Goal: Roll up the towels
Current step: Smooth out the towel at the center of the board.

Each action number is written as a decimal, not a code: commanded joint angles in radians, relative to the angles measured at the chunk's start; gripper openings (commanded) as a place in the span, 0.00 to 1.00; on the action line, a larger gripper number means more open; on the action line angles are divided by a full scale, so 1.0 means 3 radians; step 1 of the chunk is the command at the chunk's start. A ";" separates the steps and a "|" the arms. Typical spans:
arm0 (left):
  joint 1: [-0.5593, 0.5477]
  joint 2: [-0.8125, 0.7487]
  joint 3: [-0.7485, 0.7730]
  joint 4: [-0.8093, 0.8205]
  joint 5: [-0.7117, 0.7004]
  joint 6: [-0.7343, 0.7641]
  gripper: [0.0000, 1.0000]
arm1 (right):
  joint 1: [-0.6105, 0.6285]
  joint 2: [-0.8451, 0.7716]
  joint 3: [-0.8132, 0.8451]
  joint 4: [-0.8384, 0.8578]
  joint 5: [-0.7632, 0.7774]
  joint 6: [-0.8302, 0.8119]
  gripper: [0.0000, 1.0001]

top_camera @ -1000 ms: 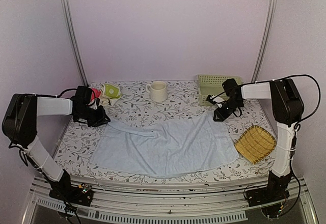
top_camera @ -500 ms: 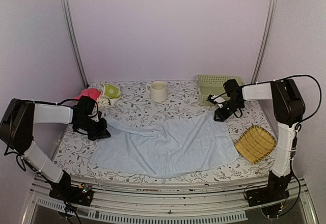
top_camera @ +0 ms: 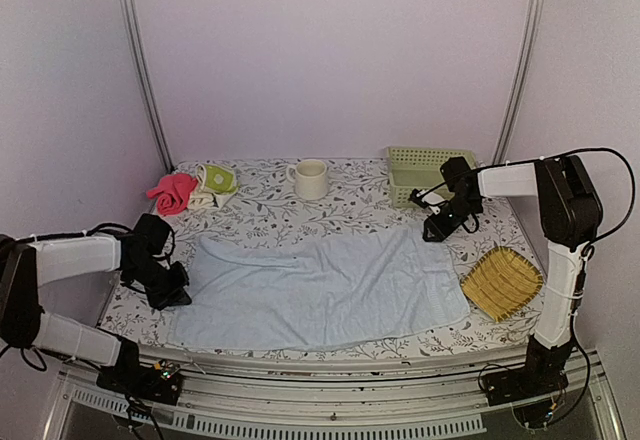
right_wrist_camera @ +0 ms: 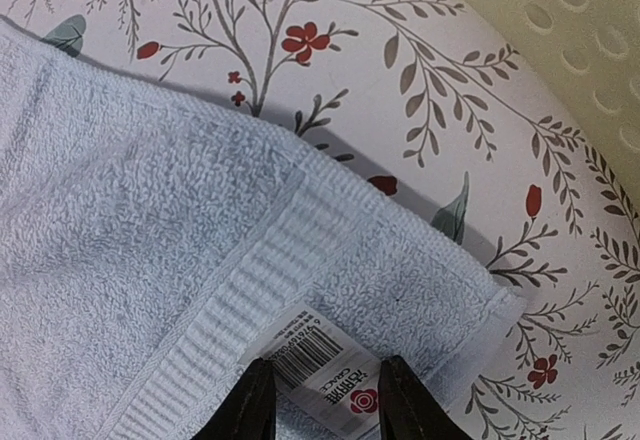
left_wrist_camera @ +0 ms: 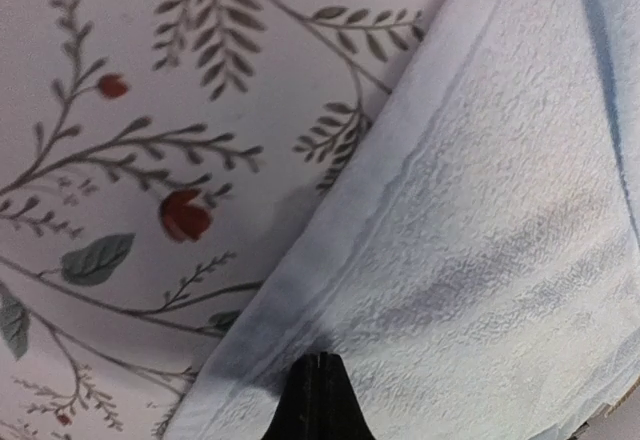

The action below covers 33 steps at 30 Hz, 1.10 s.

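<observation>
The long pale blue terry towel (top_camera: 320, 290) bore a white sewn-in label (right_wrist_camera: 325, 365) printed with a black barcode and a red logo. The tablecloth (top_camera: 260, 218) was white, patterned with grey-green sprigs and red berries. Also shown were a yellow woven bamboo tray (top_camera: 500, 282), a pale green perforated plastic basket (top_camera: 430, 172), a cream ceramic mug (top_camera: 311, 178), a crumpled pink cloth (top_camera: 173, 191) and a yellow-green and cream patterned towel (top_camera: 215, 182).

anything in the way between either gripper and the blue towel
Nothing visible. The left gripper is shut on the blue towel at its left edge; the right gripper straddles its far right corner.
</observation>
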 commanded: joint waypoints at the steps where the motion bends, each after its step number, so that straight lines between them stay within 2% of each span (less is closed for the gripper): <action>1: 0.0098 -0.0558 -0.0132 -0.0708 -0.0287 -0.0210 0.00 | -0.0021 -0.0067 -0.0005 -0.0177 -0.0108 -0.0015 0.38; 5: 0.0164 -0.0899 -0.0018 -0.0697 -0.0181 -0.0201 0.00 | -0.0024 -0.0089 0.0024 -0.0191 -0.0168 -0.0015 0.38; 8: 0.0180 -0.0864 0.0223 -0.0368 -0.0063 0.0006 0.00 | -0.0023 -0.0131 0.0039 -0.0194 -0.0181 -0.0011 0.39; 9: 0.0182 -0.0784 0.0319 -0.0282 -0.0067 0.0101 0.04 | -0.0024 -0.0148 0.0033 -0.0188 -0.0185 -0.0008 0.39; 12: 0.0206 -0.0269 0.0633 -0.0091 -0.0083 0.0424 0.09 | -0.0022 -0.0195 0.0040 -0.0193 -0.0202 0.0004 0.39; 18: 0.0213 0.0820 0.1271 0.0290 0.0051 0.0908 0.05 | -0.0024 -0.0266 0.0049 -0.0166 -0.0153 0.0016 0.39; 21: 0.0255 0.1109 0.1518 0.0542 0.0017 0.1006 0.03 | -0.0024 -0.0248 0.0138 -0.0190 -0.0135 0.0035 0.40; 26: 0.0305 0.1612 0.1956 0.0575 -0.0015 0.1053 0.00 | -0.0019 -0.0228 0.0246 -0.0232 -0.0156 0.0002 0.39; 33: 0.0330 0.2053 0.2133 0.0586 0.0126 0.1015 0.00 | -0.0014 -0.0115 0.0298 -0.0227 -0.0148 -0.0097 0.39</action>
